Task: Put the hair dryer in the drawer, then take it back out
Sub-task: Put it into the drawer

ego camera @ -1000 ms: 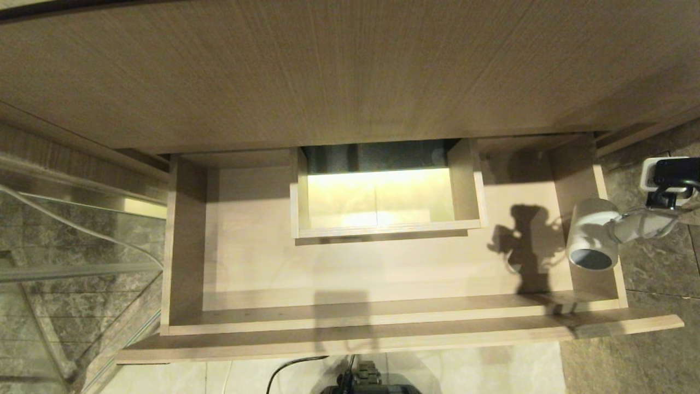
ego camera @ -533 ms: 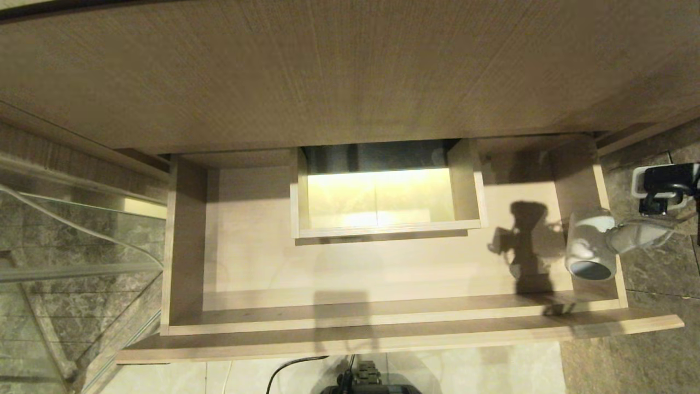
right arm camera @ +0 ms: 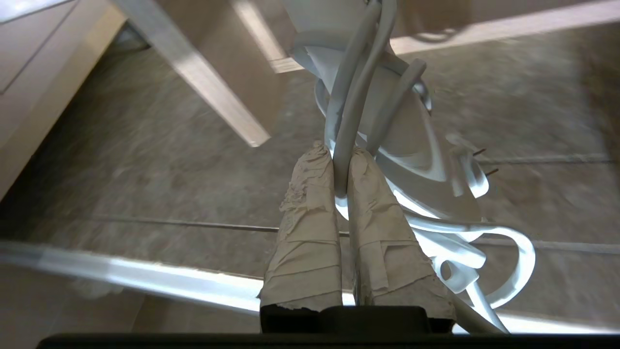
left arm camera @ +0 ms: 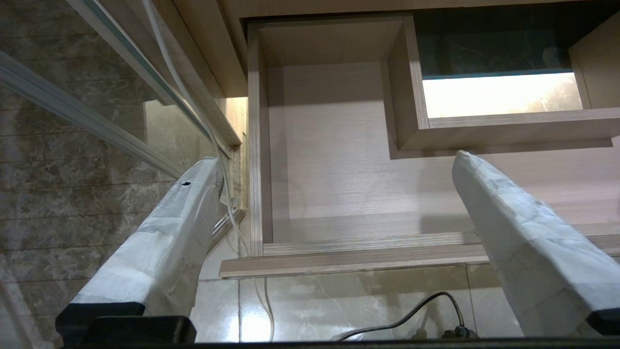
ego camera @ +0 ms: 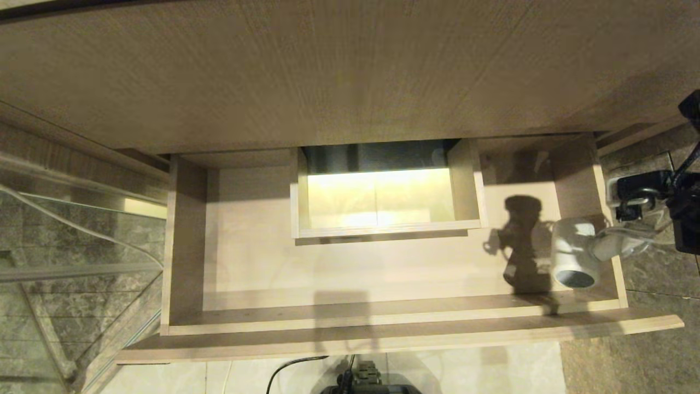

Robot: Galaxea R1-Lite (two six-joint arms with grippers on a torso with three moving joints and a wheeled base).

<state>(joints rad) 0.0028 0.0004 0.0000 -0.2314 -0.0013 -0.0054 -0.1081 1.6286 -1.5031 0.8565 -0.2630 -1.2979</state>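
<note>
Wood-grain drawer [ego camera: 383,262] open, marble floor [ego camera: 651,284], white hair dryer [ego camera: 574,257] w/ right gripper [right arm camera: 339,160]

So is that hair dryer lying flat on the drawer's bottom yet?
No, the hair dryer hangs above the drawer, dangling by its cord from the right gripper.

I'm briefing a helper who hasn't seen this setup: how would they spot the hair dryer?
Find the open drawer of pale wood grain. Over its right side wall hangs the hair dryer, carried by the right gripper, which pinches its cord. It is the only white thing there, its round barrel open toward the drawer's front.
</note>
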